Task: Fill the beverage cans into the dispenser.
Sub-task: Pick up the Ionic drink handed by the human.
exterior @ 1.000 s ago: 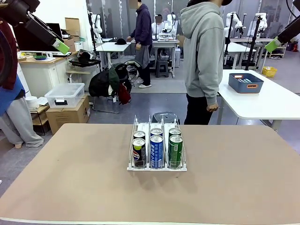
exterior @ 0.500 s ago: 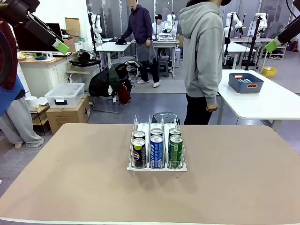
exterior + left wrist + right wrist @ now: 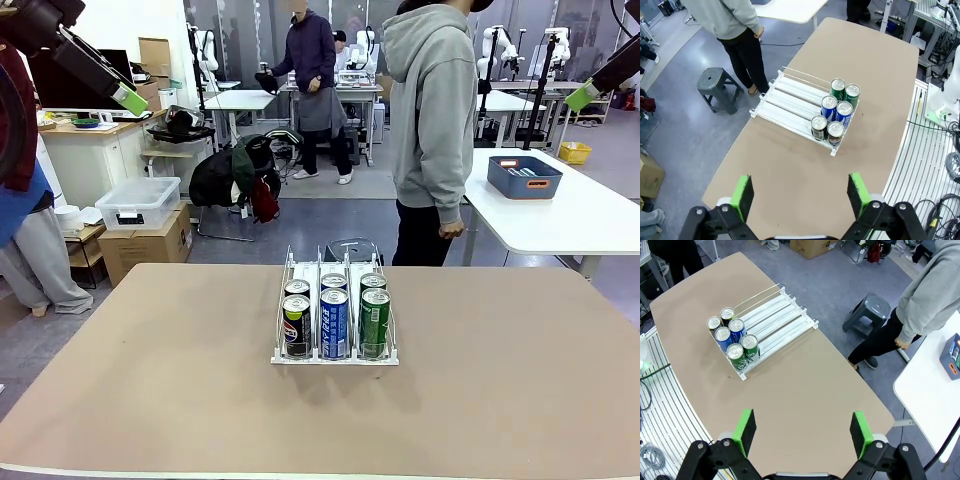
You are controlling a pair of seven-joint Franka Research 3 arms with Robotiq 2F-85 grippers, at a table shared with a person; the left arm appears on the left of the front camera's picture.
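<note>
- Beverage cans: six counted, all standing upright in the dispenser (image 3: pixel 335 358), two deep in each of its three lanes and packed against the low lip on the robot's side.
- Front row, robot's left to right: black can (image 3: pixel 296 325), blue can (image 3: pixel 334 323), green can (image 3: pixel 375 322). A second can stands touching behind each.
- The far stretch of the lanes (image 3: pixel 790 97) is bare, toward the person in the grey hoodie (image 3: pixel 432 130).
- The dispenser sits mid-bench (image 3: pixel 150 380), square to the robot.
- Handling, my judgement: the cans are slim and tall, so they tip easily. The walls are thin metal, stiff if the cans are sealed and full, and then fairly heavy for their size. The painted sides look smooth and likely slippery.
- Best hold: across the mid-body, pads flat on opposite sides, with moderate squeeze. Neighbours touch, so there is little room for fingers between lanes.
- The rack looks light and may slide if a can is shoved against it.
- Left gripper (image 3: pixel 800 182): fingers spread wide, holding nothing, high above the bench. The cans lie well below and ahead of it, near the middle of its view.
- Right gripper (image 3: pixel 802 425): likewise spread and empty, high up. The cans are far below, toward its view's upper left.
- Neither gripper is near any can.
</note>
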